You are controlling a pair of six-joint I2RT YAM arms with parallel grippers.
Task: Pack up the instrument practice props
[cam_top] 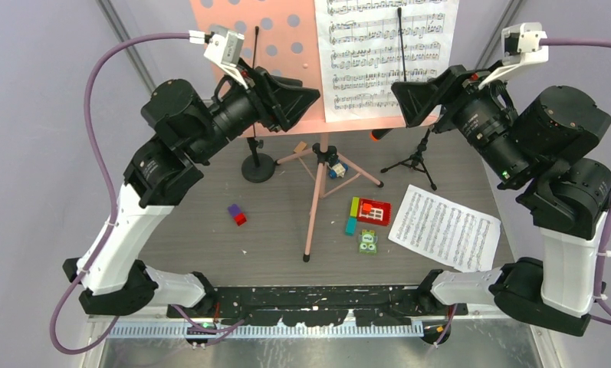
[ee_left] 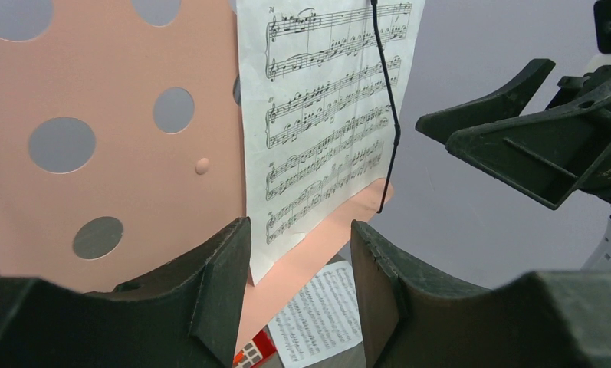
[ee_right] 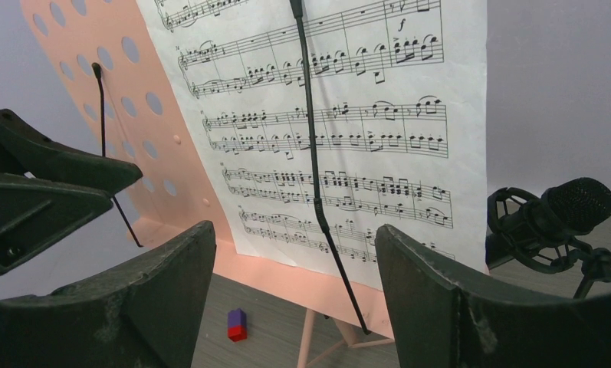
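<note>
The pink perforated sheet-music holder point(cam_top: 287, 31) stands at the back on tripod legs point(cam_top: 315, 180). A white note sheet point(cam_top: 379, 54) leans on it under a black wire clip. A second note sheet point(cam_top: 444, 228) lies flat at the right. My left gripper point(cam_top: 306, 96) is open and empty before the holder's lower edge point(ee_left: 300, 230). My right gripper point(cam_top: 405, 100) is open and empty, facing the sheet point(ee_right: 294, 234). A black microphone point(ee_right: 566, 211) with an orange tip point(cam_top: 379, 135) sits on a tripod support point(cam_top: 417, 161). A round-based support point(cam_top: 257, 165) stands at the left. No purple-headed microphone shows.
Toy bricks lie on the table: a purple and red one point(cam_top: 237, 215), a red, green and teal cluster point(cam_top: 369, 211), a green one point(cam_top: 368, 241). A small blue toy point(cam_top: 335, 169) sits among the tripod legs.
</note>
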